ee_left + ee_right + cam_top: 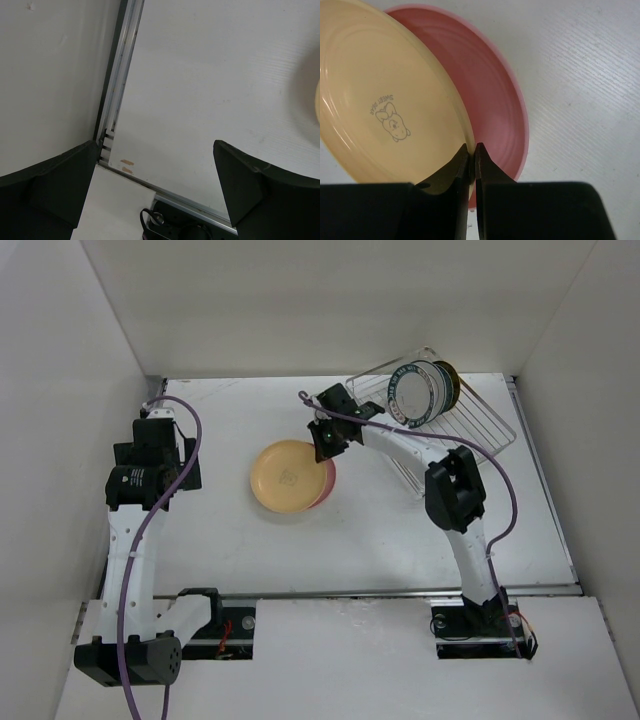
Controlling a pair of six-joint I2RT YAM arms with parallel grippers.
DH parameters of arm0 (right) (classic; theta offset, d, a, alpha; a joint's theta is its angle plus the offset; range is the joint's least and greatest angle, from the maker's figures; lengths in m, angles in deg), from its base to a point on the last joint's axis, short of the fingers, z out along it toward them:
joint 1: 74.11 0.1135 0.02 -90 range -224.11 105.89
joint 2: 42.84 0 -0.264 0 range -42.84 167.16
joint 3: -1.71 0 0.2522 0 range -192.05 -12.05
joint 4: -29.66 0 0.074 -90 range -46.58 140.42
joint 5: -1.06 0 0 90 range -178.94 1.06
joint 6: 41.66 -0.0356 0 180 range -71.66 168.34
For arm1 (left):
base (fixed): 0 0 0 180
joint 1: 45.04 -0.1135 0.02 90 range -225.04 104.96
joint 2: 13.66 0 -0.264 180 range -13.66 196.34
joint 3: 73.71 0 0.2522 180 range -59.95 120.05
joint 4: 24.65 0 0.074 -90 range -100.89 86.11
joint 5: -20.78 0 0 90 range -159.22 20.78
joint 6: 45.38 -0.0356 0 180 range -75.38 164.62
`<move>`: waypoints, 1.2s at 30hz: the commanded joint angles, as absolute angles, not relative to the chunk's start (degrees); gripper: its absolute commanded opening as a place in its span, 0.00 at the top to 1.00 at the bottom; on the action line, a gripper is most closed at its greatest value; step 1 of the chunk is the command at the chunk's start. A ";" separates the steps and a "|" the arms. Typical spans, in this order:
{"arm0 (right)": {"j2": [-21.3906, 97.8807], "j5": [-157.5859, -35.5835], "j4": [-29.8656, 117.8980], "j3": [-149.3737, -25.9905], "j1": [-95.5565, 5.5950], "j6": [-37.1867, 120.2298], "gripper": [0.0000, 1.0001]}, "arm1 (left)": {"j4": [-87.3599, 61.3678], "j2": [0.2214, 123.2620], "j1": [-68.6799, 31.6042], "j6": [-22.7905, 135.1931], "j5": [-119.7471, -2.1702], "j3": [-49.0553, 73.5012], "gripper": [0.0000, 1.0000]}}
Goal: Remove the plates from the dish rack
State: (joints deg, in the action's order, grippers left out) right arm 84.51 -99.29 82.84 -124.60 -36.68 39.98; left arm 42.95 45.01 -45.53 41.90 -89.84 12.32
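My right gripper (326, 445) (472, 151) is shut on the rim of the yellow-tan plate (287, 476) (385, 105), which has a small cartoon print and lies tilted over the pink plate (326, 490) (495, 100) on the table's middle. The silver wire dish rack (480, 425) stands at the back right. It holds the white plate with a dark teal rim (415, 393) and a dark plate (450, 383) behind it, both upright. My left gripper (160, 420) (155, 165) is open and empty near the table's left edge.
White walls close in the table on the left, back and right. A metal rail (400, 592) runs along the near edge. The left wrist view shows the table's corner rail (112, 110) and a sliver of the yellow-tan plate (317, 102).
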 commanded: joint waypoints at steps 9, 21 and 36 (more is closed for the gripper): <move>82.16 -104.67 79.81 -124.98 -36.75 39.99 1.00 | 42.63 44.34 -46.00 41.37 -90.75 13.53 0.00; 79.86 -103.88 80.86 -124.99 -39.65 39.46 1.00 | 42.63 43.82 -46.00 40.84 -90.75 13.53 0.00; 79.77 -103.28 79.63 -122.18 -40.97 37.79 0.94 | 42.63 43.82 -46.00 40.84 -90.75 13.00 0.00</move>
